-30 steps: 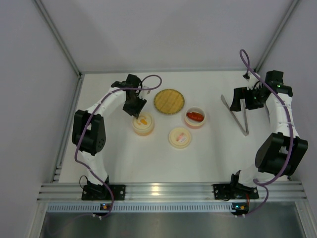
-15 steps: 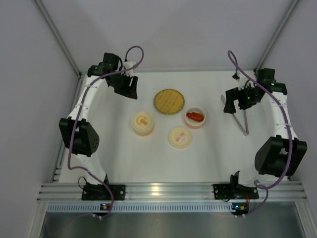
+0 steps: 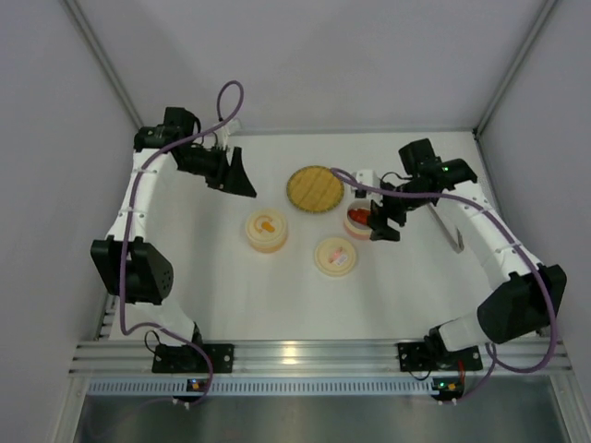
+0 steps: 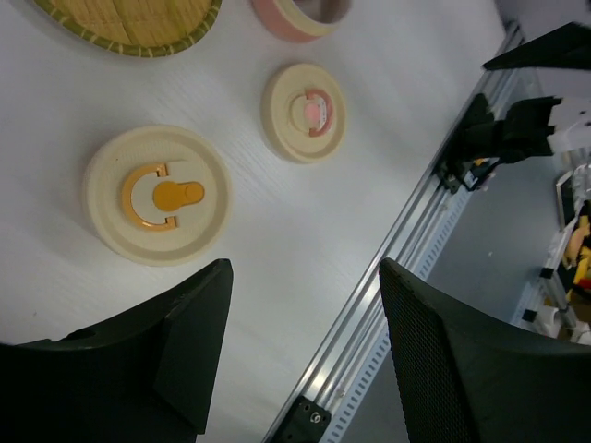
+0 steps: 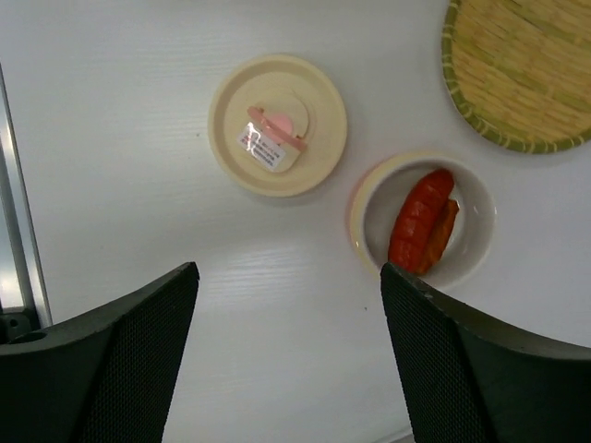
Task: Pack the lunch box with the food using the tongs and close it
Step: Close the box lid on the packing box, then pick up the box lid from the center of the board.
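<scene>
The food, glossy red sausage pieces [image 5: 420, 221], lies in an open round pink-walled bowl [image 3: 355, 230] [image 5: 473, 242]. My right gripper [image 3: 381, 227] [image 5: 288, 269] hovers open above the table just beside that bowl, nothing between its fingers. The silver tongs [image 3: 452, 236] lie on the table at the right, partly behind my right arm. My left gripper [image 3: 242, 183] [image 4: 305, 268] is raised at the back left, open and empty. A round box with a cream lid bearing an orange mark [image 3: 266, 228] [image 4: 157, 194] stands shut. A separate cream lid with a pink mark [image 3: 335, 256] [image 5: 277, 125] [image 4: 305, 111] lies nearby.
A woven bamboo plate [image 3: 315, 188] [image 5: 522, 74] [image 4: 129, 18] lies behind the bowl. Grey walls close in the white table on three sides. An aluminium rail [image 3: 314, 355] runs along the near edge with both arm bases.
My left gripper let go of the orange-marked lid, opened and rose to the back left. My right arm swung left from the tongs to the sausage bowl, its jaws narrowing slightly.
</scene>
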Tool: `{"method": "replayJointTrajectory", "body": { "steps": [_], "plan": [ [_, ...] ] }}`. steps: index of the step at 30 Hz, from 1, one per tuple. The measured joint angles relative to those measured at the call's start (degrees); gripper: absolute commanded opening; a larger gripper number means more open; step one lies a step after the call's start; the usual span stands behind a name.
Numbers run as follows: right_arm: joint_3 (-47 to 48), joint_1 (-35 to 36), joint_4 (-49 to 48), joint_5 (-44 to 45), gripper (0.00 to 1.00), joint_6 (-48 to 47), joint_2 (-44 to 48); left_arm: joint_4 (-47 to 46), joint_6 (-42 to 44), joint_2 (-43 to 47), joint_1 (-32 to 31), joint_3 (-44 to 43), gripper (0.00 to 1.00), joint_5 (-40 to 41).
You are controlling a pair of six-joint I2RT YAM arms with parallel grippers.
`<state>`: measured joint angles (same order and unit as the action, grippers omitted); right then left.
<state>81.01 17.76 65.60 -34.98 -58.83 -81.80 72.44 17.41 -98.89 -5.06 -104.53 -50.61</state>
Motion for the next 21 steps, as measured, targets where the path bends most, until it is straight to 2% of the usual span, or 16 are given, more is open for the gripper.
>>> {"method": "replayJointTrajectory", "body": {
  "steps": [3, 7, 12, 21],
  "plan": [
    [-0.1, 4.9, -0.4, 0.8, 0.72, -5.4, -3.6, 0.0, -1.0, -0.4, 6.4, 0.0, 0.70, -6.3],
    [-2.1, 10.8, -2.1, 3.0, 0.65, -10.9, -8.0, 0.1, -1.1, -1.9, 11.9, 0.0, 0.70, -8.9],
    [-2.6, 14.7, -4.0, 4.9, 0.60, -16.0, -14.4, 0.6, -1.0, -2.5, 11.3, 0.8, 0.70, -9.7],
    [-1.9, 15.1, -8.2, 7.5, 0.57, -20.9, -22.3, 1.6, -0.8, -3.0, 11.4, 1.5, 0.69, -9.8]
  ]
}}
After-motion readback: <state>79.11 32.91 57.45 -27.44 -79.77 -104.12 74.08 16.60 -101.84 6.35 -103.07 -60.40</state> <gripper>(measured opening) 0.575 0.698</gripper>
